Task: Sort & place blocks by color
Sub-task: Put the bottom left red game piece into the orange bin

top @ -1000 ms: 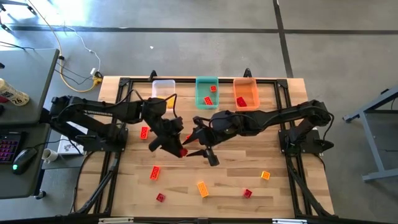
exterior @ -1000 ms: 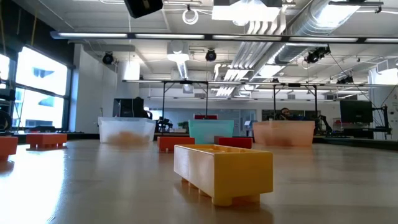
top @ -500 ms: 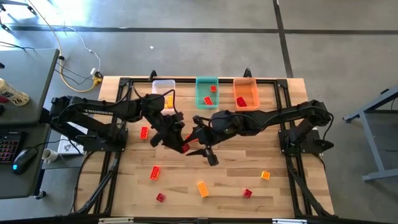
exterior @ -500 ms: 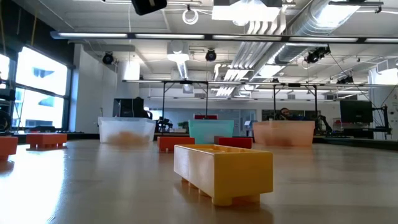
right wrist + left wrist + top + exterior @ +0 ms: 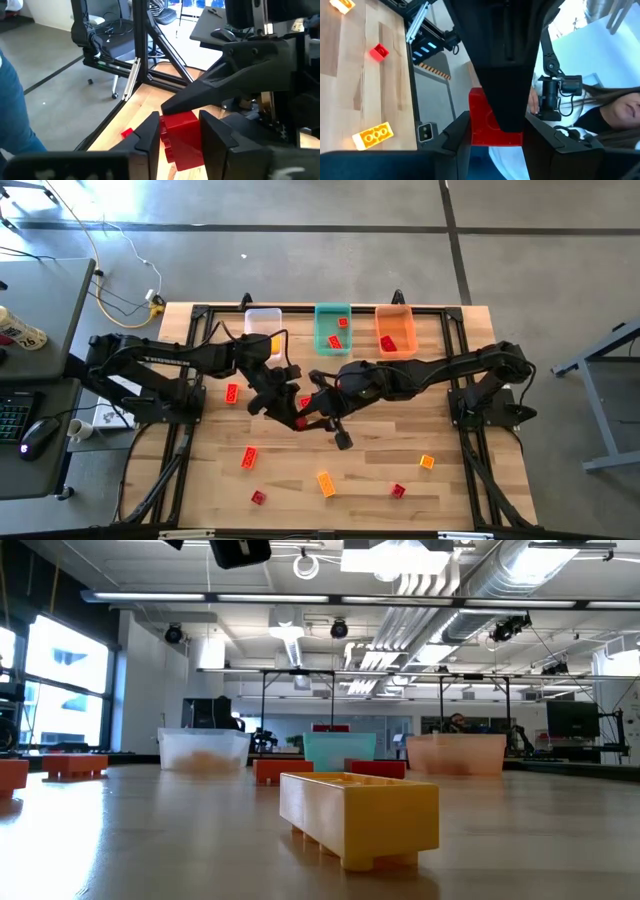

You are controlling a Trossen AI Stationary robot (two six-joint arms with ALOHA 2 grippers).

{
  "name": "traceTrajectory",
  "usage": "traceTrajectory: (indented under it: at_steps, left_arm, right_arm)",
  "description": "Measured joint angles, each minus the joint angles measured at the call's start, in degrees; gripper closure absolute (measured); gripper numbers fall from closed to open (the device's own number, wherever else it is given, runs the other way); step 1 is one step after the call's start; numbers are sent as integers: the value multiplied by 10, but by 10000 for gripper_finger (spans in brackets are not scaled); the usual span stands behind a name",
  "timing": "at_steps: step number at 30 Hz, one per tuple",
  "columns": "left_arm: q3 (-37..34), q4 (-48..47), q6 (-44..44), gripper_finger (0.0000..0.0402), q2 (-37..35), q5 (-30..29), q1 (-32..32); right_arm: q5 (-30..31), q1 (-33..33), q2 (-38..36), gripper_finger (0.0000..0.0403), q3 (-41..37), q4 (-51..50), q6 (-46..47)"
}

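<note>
A red block (image 5: pixel 300 418) hangs in the air over the middle of the table, between my two grippers. My left gripper (image 5: pixel 291 411) reaches in from the table's left and is shut on it. My right gripper (image 5: pixel 313 417) comes from the right and is shut on the same block (image 5: pixel 182 137). In the left wrist view the block (image 5: pixel 490 125) sits between my own fingers, with a right finger (image 5: pixel 505 65) lying over it. Several red and orange blocks lie loose on the table's near half. My left gripper pinches the red block's two opposite sides (image 5: pixel 475 131) between its two fingers, coming about level from the table's left. The block is lifted clear of the table. My right gripper pinches the block's two other sides (image 5: pixel 169 131) between its two fingers (image 5: pixel 150 135), reaching from the table's right and slanting a little down. Its fingers cross those of the left gripper.
At the far edge stand a clear bin (image 5: pixel 263 323) with a yellow block, a teal bin (image 5: pixel 333 330) and an orange bin (image 5: pixel 395 330) with red blocks. Loose blocks: (image 5: pixel 232 391), (image 5: pixel 249 457), (image 5: pixel 326 483). A yellow block (image 5: pixel 358 815) fills the low view's front.
My left gripper has carried the red block a little toward the table's right, into the right gripper, rolling its wrist. My right gripper, open with spread fingers before, has shut on the block. The block stays clear of the table.
</note>
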Motion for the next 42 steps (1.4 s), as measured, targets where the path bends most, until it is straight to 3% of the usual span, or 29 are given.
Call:
traceTrajectory:
  at_steps: [11, 28, 36, 42]
  left_arm:
    - [0, 9, 1, 274, 8, 18, 7]
    - [2, -43, 50, 190, 7, 13, 29]
    - [3, -52, 115, 195, 5, 21, 64]
    - [3, -92, 173, 205, 5, 12, 97]
  right_arm:
    - [4, 0, 2, 322, 1, -8, 6]
    - [44, -1, 5, 327, 0, -39, 72]
    - [81, -1, 5, 327, -2, -85, 124]
    - [142, -1, 5, 327, -2, -129, 159]
